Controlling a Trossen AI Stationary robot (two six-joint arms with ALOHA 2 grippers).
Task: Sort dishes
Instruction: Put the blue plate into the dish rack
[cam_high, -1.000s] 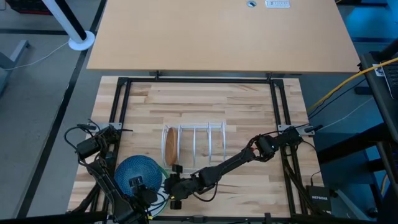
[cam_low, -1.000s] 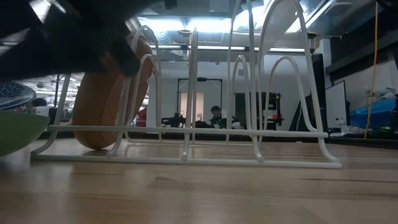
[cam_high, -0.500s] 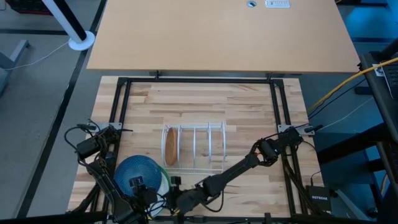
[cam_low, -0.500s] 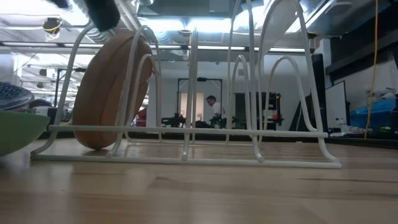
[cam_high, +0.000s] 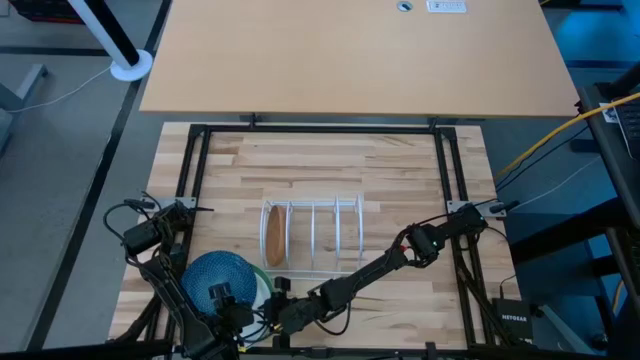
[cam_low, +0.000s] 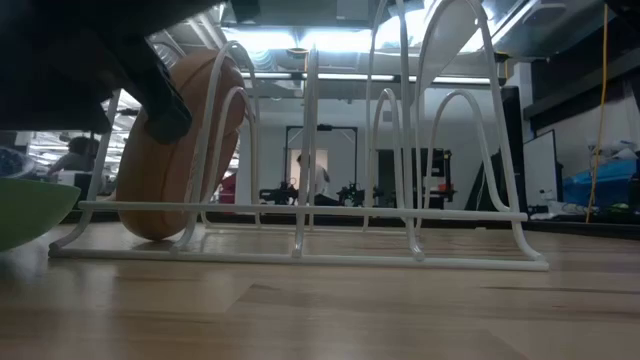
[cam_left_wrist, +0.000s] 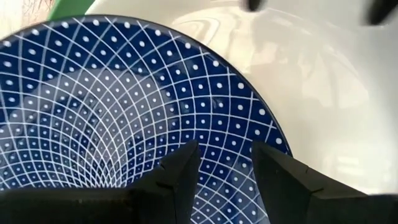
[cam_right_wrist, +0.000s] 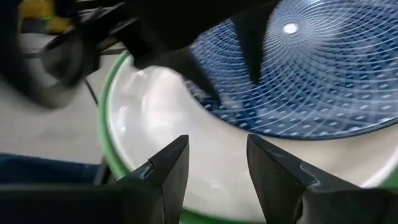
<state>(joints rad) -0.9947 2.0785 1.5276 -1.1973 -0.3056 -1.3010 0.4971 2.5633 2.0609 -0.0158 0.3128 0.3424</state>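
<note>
A tan-brown plate (cam_high: 272, 238) stands on edge in the left slot of the white wire rack (cam_high: 325, 235), leaning on its wires (cam_low: 180, 150). Near the table's front left, a dark blue plate (cam_high: 218, 272) lies on a white plate (cam_right_wrist: 155, 118), which lies in a green plate (cam_right_wrist: 107, 124). My left gripper (cam_left_wrist: 225, 168) is open and points down over the blue plate's near part. My right gripper (cam_right_wrist: 217, 162) is open at the stack's right rim, with the white plate ahead of its fingers.
The rack's other slots (cam_low: 400, 150) stand free to the right of the tan plate. A black frame (cam_high: 320, 130) borders the wooden table top. The right arm (cam_high: 380, 265) stretches across the near table just in front of the rack.
My right gripper has drawn back from the rack's left end toward the table's near edge, then come down toward the right rim of the plate stack. The tan plate has stayed in its slot. My left gripper has kept still.
</note>
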